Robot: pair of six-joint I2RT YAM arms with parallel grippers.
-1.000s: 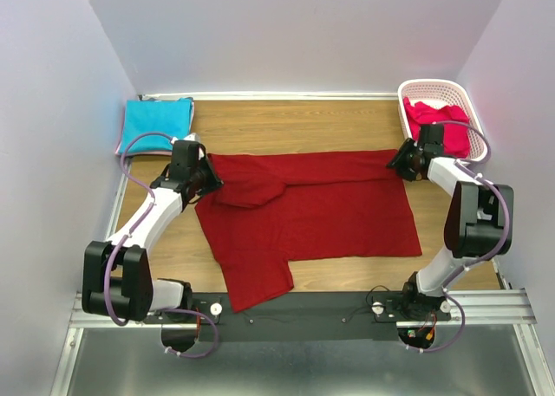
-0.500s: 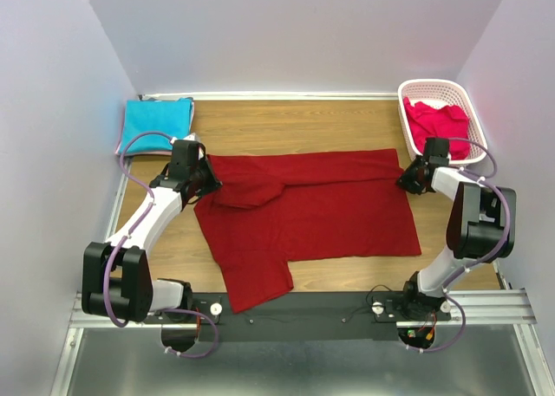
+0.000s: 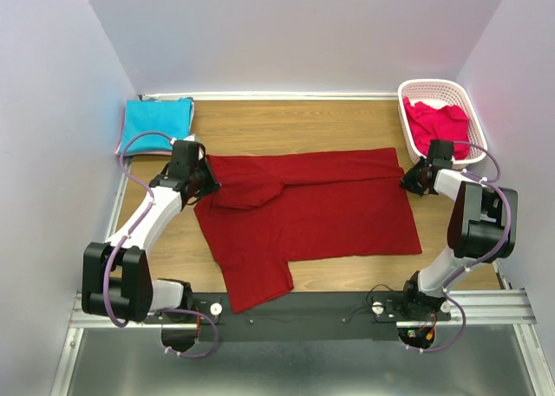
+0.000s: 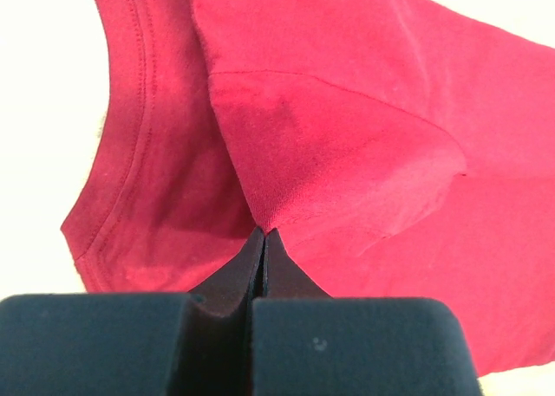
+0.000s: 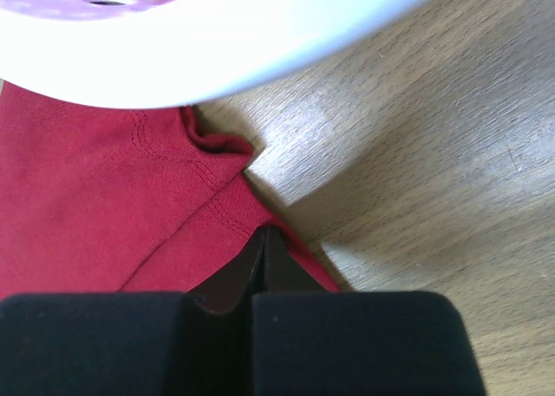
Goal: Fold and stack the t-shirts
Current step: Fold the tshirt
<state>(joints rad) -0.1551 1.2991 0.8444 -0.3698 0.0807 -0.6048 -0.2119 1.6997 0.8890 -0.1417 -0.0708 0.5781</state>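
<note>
**Fig.** L tool (image 3: 205, 178) clamped on collar end of red tee (image 3: 321, 210), which lies spread on desk (image 3: 303, 123). R tool (image 3: 408, 181) clamped on hem corner, just beside basket (image 3: 431, 83). For a neat fold, lift both ends level w/ cloth taut, R clear of basket.

— What sits in the far right corner?
— A white latticed basket (image 3: 431, 83), on the wooden table (image 3: 295, 123), near the right wall.
— And around the table?
— Pale lilac walls (image 3: 295, 32) on three sides. The right wrist view shows the basket's smooth rim close above the wood grain.
</note>
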